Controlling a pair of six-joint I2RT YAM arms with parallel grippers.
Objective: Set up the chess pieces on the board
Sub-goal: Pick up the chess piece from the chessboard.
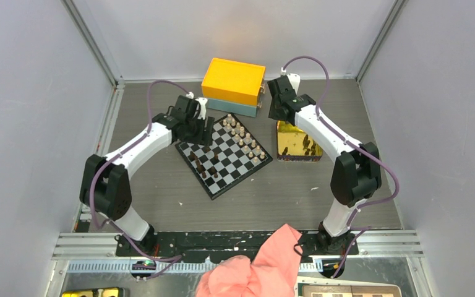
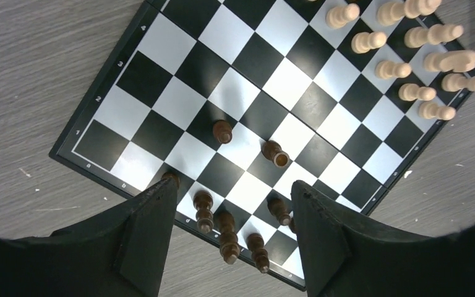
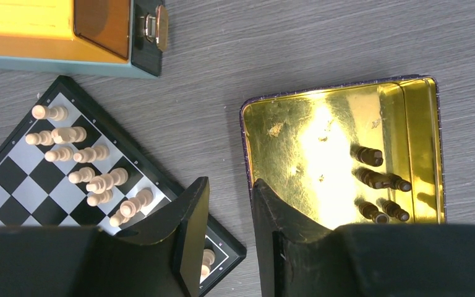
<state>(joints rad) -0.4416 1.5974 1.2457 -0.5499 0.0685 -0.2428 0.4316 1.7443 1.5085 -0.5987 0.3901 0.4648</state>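
Grey wood-grain table. Board (image 1: 224, 154) sits diagonal between my arms, I judge so each reaches one side. Light pieces (image 2: 408, 62) ranked along far edge. Dark pieces (image 2: 222, 131) partly placed, two stray mid-board. Left gripper (image 2: 234, 189) above dark rows, fingers apart, nothing clamped. Right gripper (image 3: 230, 185) beside gold tin (image 3: 321, 136), narrow gap, empty. Spare dark men (image 3: 377, 180) lie in tin. Left fingers mask nearest row; piece types too small to tell.
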